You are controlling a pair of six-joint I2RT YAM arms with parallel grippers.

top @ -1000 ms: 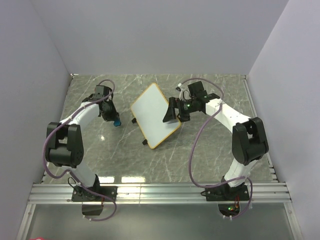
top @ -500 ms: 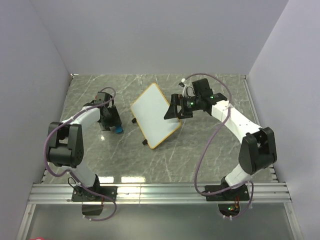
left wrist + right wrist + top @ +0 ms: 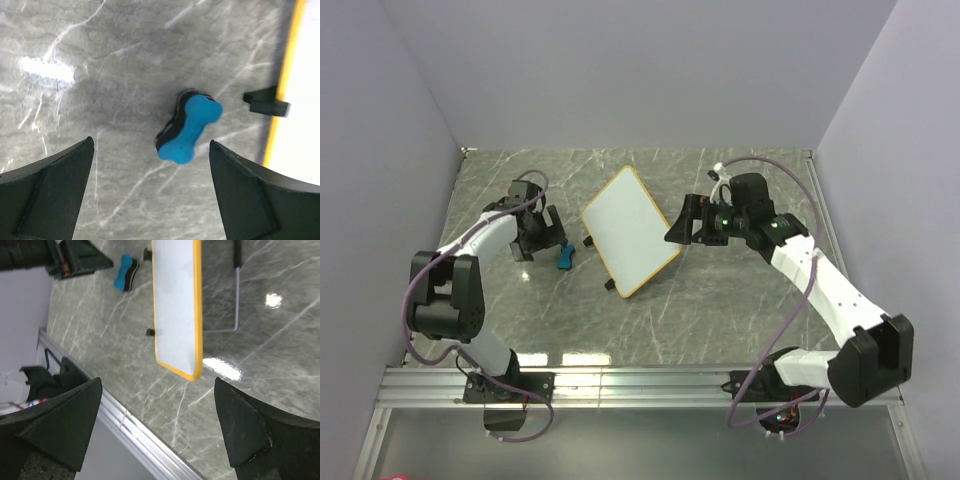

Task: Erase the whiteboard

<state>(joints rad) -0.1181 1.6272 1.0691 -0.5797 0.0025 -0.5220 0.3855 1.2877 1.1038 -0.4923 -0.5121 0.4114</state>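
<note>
The whiteboard (image 3: 630, 230) lies at an angle in the middle of the table, with a tan-yellow frame and a plain white face (image 3: 175, 300); its edge also shows in the left wrist view (image 3: 286, 75). A small blue eraser (image 3: 564, 258) lies on the table just left of the board, free of any grip (image 3: 190, 129) (image 3: 126, 273). My left gripper (image 3: 552, 243) hovers over the eraser with its jaws open wide and nothing between them (image 3: 151, 144). Off the board's right edge, my right gripper (image 3: 682, 225) is open and empty (image 3: 157, 381).
A black foot (image 3: 267, 102) sticks out from the board's frame near the eraser. A thin metal wire (image 3: 236, 295) lies on the table beside the board. An aluminium rail (image 3: 640, 380) runs along the near edge, and grey walls close in the sides.
My left gripper opened and let go of the blue eraser, which now lies on the table. My right gripper drew back to the right, off the whiteboard.
</note>
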